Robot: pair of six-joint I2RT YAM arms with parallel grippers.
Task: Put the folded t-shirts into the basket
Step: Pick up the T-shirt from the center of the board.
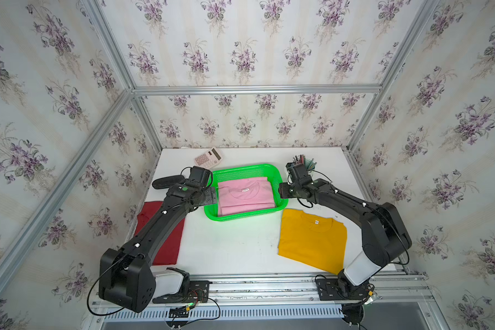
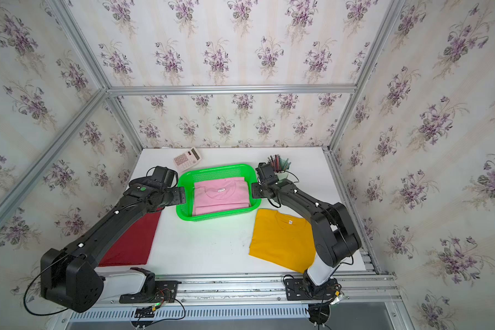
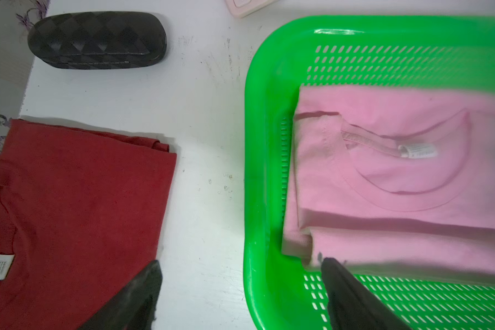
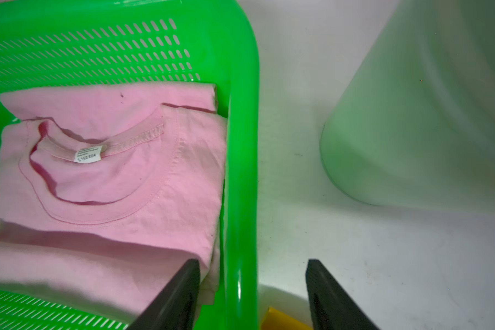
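Pink t-shirt [image 1: 245, 197] in basket [image 1: 242, 217] between left end effector [image 3: 239, 261] and right end effector [image 4: 252, 261]; both spread, empty.

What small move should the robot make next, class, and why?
Probably lower the left gripper and right gripper to grip the basket: both stand open astride its rim, holding nothing. The pink t-shirt already lies inside, while the mustard yellow t-shirt and dark red t-shirt wait on the table.

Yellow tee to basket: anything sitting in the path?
Nothing visible. Only bare table lies between the yellow tee and the basket. The pink tee already lies inside, so the yellow one would land on it.
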